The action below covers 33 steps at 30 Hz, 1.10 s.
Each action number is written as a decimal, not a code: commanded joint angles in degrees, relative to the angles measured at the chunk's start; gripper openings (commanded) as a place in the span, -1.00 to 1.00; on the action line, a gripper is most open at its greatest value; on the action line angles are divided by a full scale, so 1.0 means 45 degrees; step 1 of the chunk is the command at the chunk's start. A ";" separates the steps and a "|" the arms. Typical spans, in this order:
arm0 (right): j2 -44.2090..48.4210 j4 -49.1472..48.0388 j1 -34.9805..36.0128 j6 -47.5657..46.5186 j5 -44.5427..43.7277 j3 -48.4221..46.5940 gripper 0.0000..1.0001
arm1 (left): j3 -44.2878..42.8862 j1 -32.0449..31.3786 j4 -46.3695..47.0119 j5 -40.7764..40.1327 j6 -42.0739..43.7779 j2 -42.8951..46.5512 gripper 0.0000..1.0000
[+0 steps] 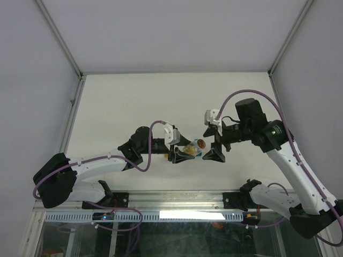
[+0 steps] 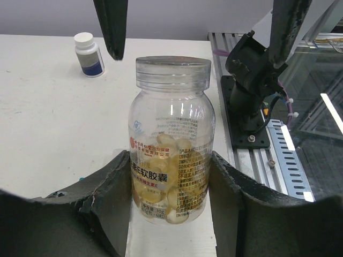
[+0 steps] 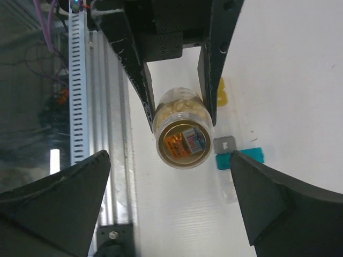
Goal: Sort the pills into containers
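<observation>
Overhead, a white table (image 1: 134, 101) sits between pale grey walls (image 1: 32, 64). The left gripper (image 1: 183, 153) clamps a pill bottle (image 2: 171, 160) sideways, with the right gripper (image 3: 170, 158) gaping wide at its cap. Yellow box (image 3: 222, 92), grey box (image 3: 225, 144) and teal box (image 3: 242, 158) lie on the table nearby.

You have bright, diffuse light in all three views. From overhead, the table (image 1: 134, 101) around the clear bottle (image 1: 194, 145) is washed pale with only faint, soft shadows. A light strip (image 1: 198, 215) on the arm-base side of the bottle blows out to pure white. In the left wrist view the bottle is sharp, with thin vertical glints on its shoulder, while the white bottle (image 2: 89, 53) behind it is slightly soft. In the right wrist view, the fingers (image 3: 53, 203) of the right gripper (image 3: 169, 155) flanking the bottle are dark, featureless and blurred. The table right of the bottle there is an evenly lit pale grey.
</observation>
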<state>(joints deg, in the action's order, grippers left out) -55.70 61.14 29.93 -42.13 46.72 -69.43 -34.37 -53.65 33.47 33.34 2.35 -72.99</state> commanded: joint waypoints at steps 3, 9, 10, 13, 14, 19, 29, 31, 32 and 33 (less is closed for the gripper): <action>-0.1232 -0.0421 0.0052 0.4734 -0.1084 -0.0882 0.84 | -0.0193 -0.0051 0.0959 -0.0066 -0.0136 -0.0023 -1.00; -0.1682 -0.0546 0.0157 0.5143 -0.0914 -0.0974 0.63 | -0.0214 -0.0058 0.0980 -0.0084 -0.0180 -0.0007 -1.00; -0.1711 -0.0615 0.0186 0.5187 -0.0920 -0.1004 0.58 | -0.0214 -0.0052 0.0948 -0.0085 -0.0172 0.0005 -1.00; -0.1805 -0.0686 0.0234 0.5222 -0.0840 -0.1139 0.52 | -0.0216 -0.0051 0.0883 -0.0116 -0.0151 0.0034 -1.00; -0.1829 -0.0679 0.0256 0.5226 -0.0825 -0.1193 0.50 | -0.0192 -0.0051 0.0882 -0.0123 -0.0151 0.0034 -1.00; -0.1903 -0.0693 0.0410 0.5120 -0.0907 -0.1290 0.29 | -0.0175 -0.0052 0.0848 -0.0182 -0.0170 0.0030 -1.00; -0.1967 0.0048 0.0803 0.3642 -0.1384 -0.1409 -0.66 | -0.0183 -0.0040 0.0736 -0.0016 -0.0290 0.0198 -1.00; -0.1994 0.0529 0.0883 0.2396 -0.1327 -0.1586 -0.83 | -0.0085 0.0046 0.1081 0.0818 -0.0481 0.0208 -1.00; -0.2011 0.0860 0.0904 0.1267 -0.1230 -0.1723 -0.90 | -0.0085 0.0105 0.1195 0.1214 -0.0576 0.0193 -1.00; -0.2042 0.1194 0.0919 0.0381 -0.1135 -0.1881 -0.94 | -0.0146 0.0181 0.1162 0.1608 -0.0614 0.0145 -1.00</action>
<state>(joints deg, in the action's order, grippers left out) -64.84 62.26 33.04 -25.47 40.77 -73.91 -34.30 -53.58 33.08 33.45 1.76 -73.19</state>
